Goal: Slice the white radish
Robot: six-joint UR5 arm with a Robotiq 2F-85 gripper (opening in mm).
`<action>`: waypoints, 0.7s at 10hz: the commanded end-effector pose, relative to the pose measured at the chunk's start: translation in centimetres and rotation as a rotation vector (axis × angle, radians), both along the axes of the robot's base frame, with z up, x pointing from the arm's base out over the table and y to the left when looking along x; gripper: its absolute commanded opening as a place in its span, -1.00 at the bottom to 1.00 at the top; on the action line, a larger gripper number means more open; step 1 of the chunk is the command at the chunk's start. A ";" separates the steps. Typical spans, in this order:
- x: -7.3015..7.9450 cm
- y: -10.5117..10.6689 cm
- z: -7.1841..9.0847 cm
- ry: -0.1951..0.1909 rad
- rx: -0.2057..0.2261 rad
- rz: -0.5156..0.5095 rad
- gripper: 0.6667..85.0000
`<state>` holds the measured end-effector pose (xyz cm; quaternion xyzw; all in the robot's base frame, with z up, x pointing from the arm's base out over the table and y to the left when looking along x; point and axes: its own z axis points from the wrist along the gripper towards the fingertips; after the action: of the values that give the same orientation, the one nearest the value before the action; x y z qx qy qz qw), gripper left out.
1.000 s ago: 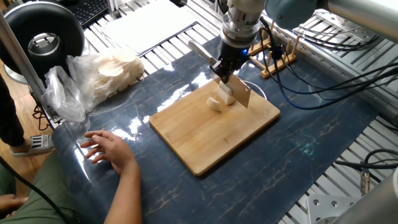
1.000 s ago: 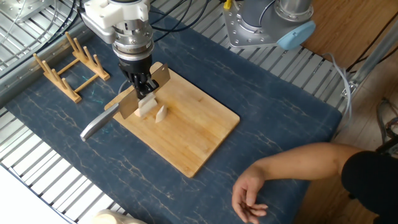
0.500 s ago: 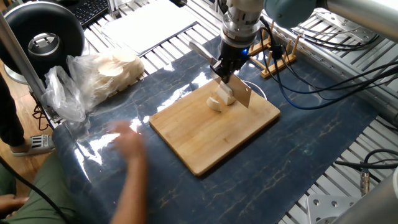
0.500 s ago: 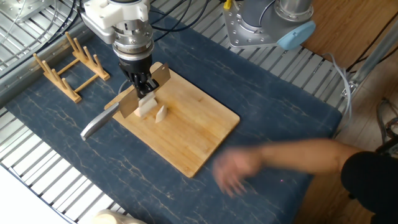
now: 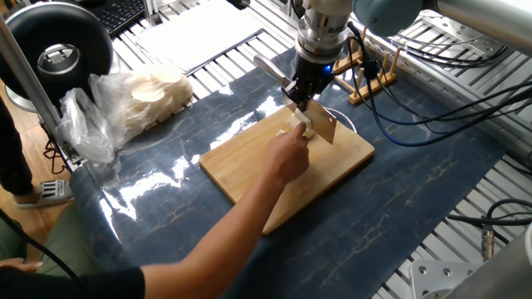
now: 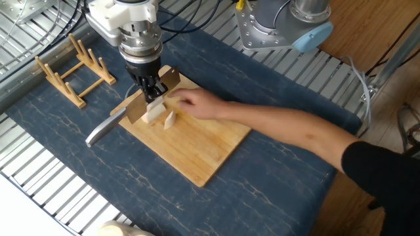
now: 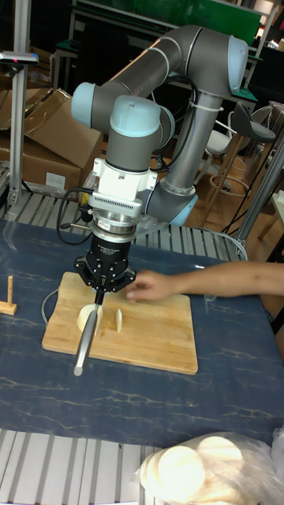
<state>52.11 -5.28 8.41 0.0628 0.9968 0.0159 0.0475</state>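
Bamboo cutting board point(image 5: 274, 178) holds the white radish point(image 6: 154, 113): main chunk against the knife point(image 6: 131, 113), a cut wedge just at its 3 o'clock in the other fixed view. Gripper point(image 6: 151, 88) is clamped shut on the knife. A person's hand point(image 6: 193, 105) reaches in w/ fingers right by the blade, so hold the blade still until it's clear, then press straight down. Tall fixed view shows both pieces apart; one fixed view has the hand covering most of them.
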 end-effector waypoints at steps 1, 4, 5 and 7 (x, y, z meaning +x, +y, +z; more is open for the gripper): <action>-0.2 0.2 0.1 0.010 0.014 -0.006 -0.99; -0.7 0.4 0.0 0.030 0.022 -0.006 -0.99; -0.8 0.4 0.0 0.033 0.023 -0.006 -0.99; -0.9 0.4 0.0 0.038 0.022 -0.006 -0.99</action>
<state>51.28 -5.09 8.31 0.0635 0.9973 0.0192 0.0306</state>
